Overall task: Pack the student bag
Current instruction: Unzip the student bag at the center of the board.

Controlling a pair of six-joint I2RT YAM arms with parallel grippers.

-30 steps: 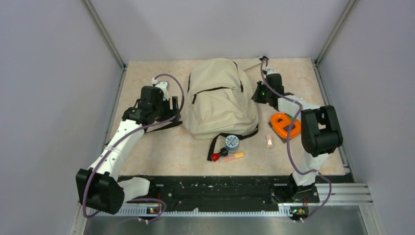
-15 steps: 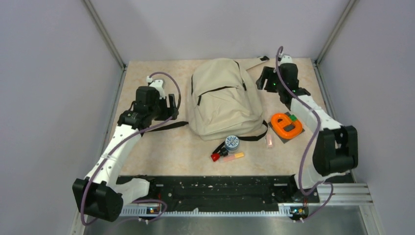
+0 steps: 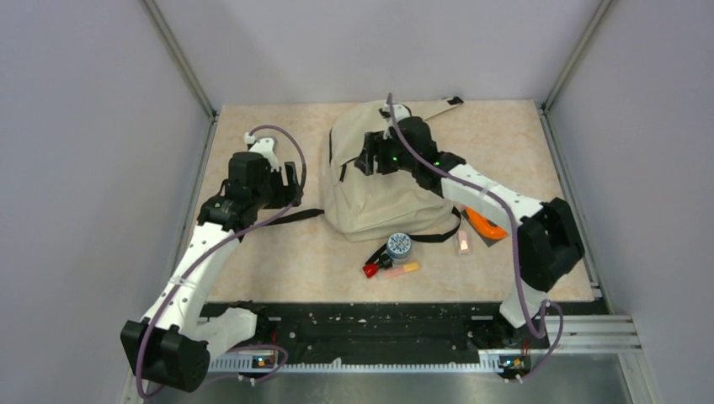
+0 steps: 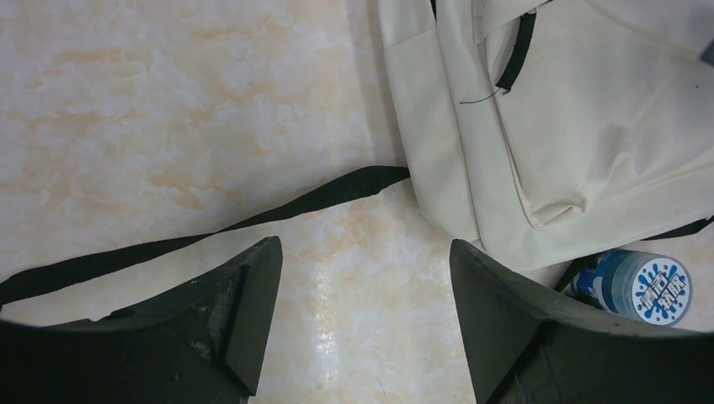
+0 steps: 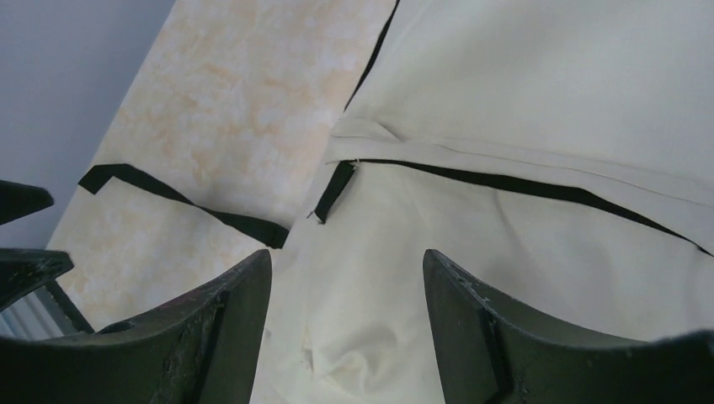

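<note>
The student bag (image 3: 380, 202), a beige canvas backpack with black zipper lines, lies flat in the middle of the table. My right gripper (image 3: 367, 160) hovers open over its upper front. In the right wrist view the open gripper (image 5: 347, 261) has only the bag's cream fabric (image 5: 539, 101) below the jaws, near the end of a black zipper line (image 5: 522, 185). My left gripper (image 3: 290, 181) stands open left of the bag. In the left wrist view this gripper (image 4: 362, 252) is over bare table, just below a thin black strap (image 4: 253, 220), with the bag's edge (image 4: 589, 135) at upper right.
In front of the bag lie a round blue-and-white container (image 3: 399, 246), a red-and-yellow pen-like item (image 3: 391, 268) and a small pink item (image 3: 463, 242). An orange object (image 3: 482, 222) sits half hidden under my right arm. Grey walls close in the table's sides and back.
My right gripper has opened, and its arm has swung from the bag's right back corner leftward over the bag. The left arm barely moved.
</note>
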